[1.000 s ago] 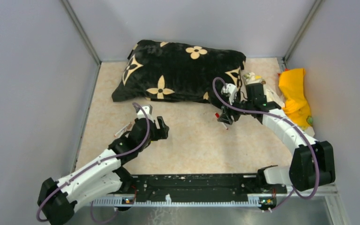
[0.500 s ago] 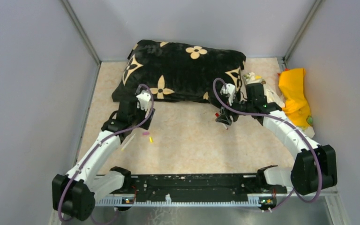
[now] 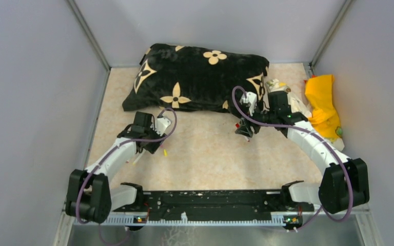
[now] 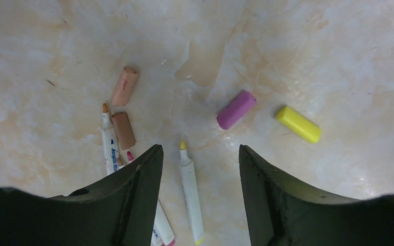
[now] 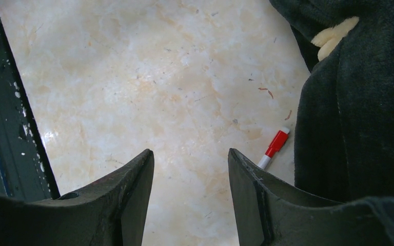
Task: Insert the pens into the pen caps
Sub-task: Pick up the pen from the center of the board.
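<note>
Left gripper point(image 4: 200, 149): jaws spread, pinching nothing, low over the table point(image 4: 338, 56).
Between its jaws: 1 yellow-tipped pen point(image 4: 191, 195) lying flat, tip pointing away from the wrist.
Just beyond: pink cap point(image 4: 236, 109) and yellow cap point(image 4: 298, 124), near each other but apart.
To the other side: orange-tipped pen point(image 4: 109, 146) touching a brown cap point(image 4: 123, 130); a peach cap point(image 4: 124, 85) further out (another pen is partly hidden under the finger).
Right gripper point(image 5: 190, 154): jaws spread, holding nothing.
Beside it: red-ended pen point(image 5: 273, 147) lying just beside the black cushion point(image 5: 359, 102).
</note>
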`<action>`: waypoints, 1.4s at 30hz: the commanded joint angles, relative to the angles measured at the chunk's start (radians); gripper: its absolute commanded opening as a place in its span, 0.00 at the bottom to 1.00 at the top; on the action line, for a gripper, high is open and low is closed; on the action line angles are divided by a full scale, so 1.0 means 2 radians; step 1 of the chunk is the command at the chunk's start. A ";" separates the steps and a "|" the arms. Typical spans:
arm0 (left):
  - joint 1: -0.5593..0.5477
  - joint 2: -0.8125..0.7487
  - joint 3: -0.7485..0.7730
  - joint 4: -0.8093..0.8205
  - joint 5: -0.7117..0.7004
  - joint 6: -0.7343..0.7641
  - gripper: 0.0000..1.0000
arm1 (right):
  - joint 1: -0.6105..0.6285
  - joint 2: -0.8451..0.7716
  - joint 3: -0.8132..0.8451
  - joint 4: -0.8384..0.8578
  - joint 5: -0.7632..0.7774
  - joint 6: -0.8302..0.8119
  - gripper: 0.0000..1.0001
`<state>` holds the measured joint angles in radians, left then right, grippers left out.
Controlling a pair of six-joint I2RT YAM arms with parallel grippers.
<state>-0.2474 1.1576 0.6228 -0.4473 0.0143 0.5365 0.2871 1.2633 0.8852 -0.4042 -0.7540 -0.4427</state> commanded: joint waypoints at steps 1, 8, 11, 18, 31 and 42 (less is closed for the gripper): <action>0.028 0.038 0.021 -0.009 0.019 0.021 0.60 | 0.005 -0.011 0.005 0.016 -0.005 -0.001 0.54; 0.052 0.050 0.012 -0.015 0.006 0.022 0.57 | 0.005 -0.013 0.003 0.017 -0.009 -0.001 0.54; 0.057 0.045 0.003 -0.018 -0.003 0.025 0.56 | 0.005 -0.015 0.004 0.017 -0.011 -0.001 0.54; 0.073 0.059 -0.010 -0.017 0.010 0.035 0.55 | 0.005 -0.020 0.003 0.018 -0.011 0.000 0.54; 0.113 0.146 0.038 -0.058 0.073 0.021 0.25 | 0.005 -0.024 0.003 0.021 -0.005 0.000 0.54; 0.110 0.110 0.060 -0.040 0.103 -0.003 0.00 | 0.005 -0.023 0.003 0.020 -0.002 -0.002 0.55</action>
<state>-0.0299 1.4014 0.7208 -0.5220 0.1276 0.5491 0.2878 1.2449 0.8845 -0.3901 -0.7536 -0.4419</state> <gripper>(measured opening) 0.012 0.545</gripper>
